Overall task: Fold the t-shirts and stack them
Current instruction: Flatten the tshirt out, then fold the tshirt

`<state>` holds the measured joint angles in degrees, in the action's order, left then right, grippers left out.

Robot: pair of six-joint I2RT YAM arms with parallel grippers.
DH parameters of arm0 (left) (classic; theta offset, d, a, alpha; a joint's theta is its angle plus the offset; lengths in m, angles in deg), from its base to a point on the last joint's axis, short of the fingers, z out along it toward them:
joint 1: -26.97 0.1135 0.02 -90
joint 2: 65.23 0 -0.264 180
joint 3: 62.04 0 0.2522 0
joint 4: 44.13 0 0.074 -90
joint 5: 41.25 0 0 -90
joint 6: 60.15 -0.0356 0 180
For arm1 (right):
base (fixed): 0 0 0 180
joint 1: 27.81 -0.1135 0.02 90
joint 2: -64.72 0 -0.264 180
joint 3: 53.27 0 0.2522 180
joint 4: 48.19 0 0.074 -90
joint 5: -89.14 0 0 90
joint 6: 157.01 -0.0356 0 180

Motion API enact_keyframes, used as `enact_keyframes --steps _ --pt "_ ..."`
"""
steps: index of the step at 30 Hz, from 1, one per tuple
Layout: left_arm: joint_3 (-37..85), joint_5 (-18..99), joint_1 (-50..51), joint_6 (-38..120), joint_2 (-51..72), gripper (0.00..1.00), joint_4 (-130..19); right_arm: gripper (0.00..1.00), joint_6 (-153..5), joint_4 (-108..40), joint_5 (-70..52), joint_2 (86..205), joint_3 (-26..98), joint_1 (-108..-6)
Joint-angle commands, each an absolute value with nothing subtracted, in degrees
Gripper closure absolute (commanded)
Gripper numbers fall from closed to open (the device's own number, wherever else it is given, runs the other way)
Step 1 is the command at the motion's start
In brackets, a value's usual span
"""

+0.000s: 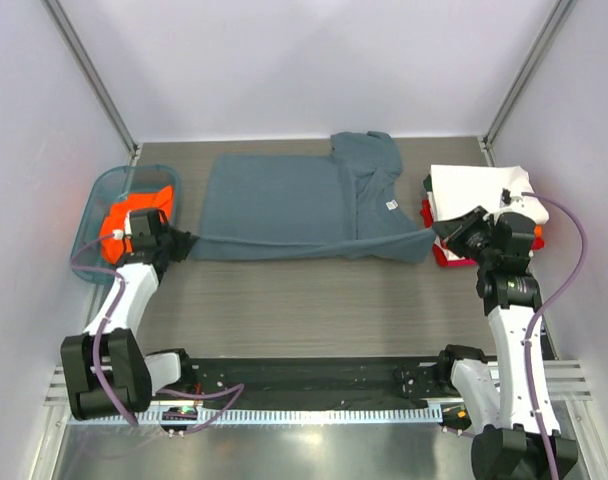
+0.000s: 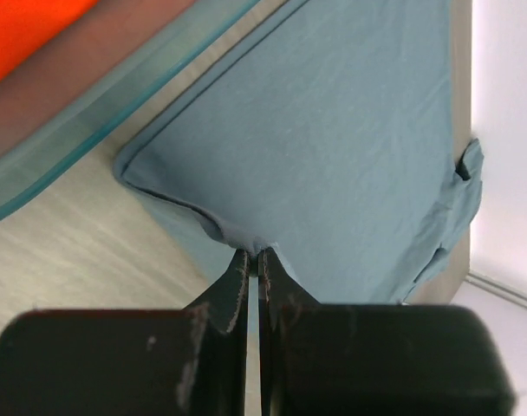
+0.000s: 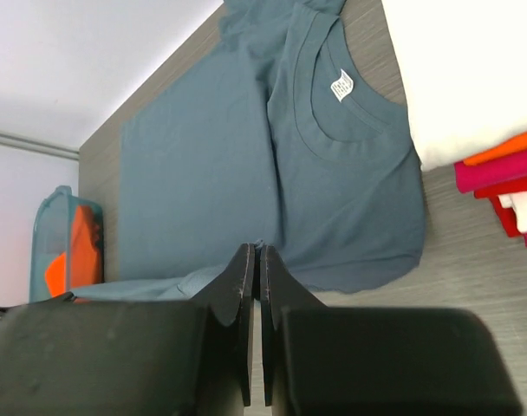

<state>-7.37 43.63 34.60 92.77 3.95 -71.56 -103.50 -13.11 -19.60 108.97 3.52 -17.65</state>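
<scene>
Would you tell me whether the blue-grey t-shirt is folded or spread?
Partly folded: the slate blue-grey cotton t-shirt is doubled over, with its near edge held up between both grippers.

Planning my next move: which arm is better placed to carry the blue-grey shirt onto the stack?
Likely right. The right gripper pinches the blue-grey shirt right beside the stack; the left gripper holds the far end, by the basket.

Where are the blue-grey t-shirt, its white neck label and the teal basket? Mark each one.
blue-grey t-shirt [image 1: 274,205]: top external view, on the flat body panel.
white neck label [image 3: 341,87]: right wrist view, on the middle of the label.
teal basket [image 1: 92,215]: top external view, on its left wall.
</scene>
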Motion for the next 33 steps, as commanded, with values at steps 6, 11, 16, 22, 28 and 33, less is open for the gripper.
enact_keyframes --steps 6,11,16,22,28,33 --pt "-11.36 47.61 35.14 91.99 -1.16 1.00 -70.99 0.99 -99.88 -11.22 -19.06 113.22 4.61 -17.61" --pt "-10.84 45.51 35.05 92.60 1.64 1.00 -68.98 0.99 -99.36 -13.43 -17.30 121.92 8.04 -20.07" --pt "-7.86 41.90 34.96 93.48 7.09 1.00 -66.59 0.99 -98.92 -15.80 -14.05 129.49 11.90 -22.70" --pt "-3.55 41.72 35.05 94.19 11.57 1.00 -66.51 0.99 -98.74 -17.29 -11.32 135.72 16.74 -24.81" --pt "-0.82 43.30 34.96 94.36 12.90 1.00 -66.59 0.99 -97.95 -17.65 -9.65 140.56 21.92 -25.43" --pt "0.59 44.27 34.88 94.80 14.22 1.00 -66.59 0.99 -96.90 -17.65 -8.51 145.56 26.31 -25.43"
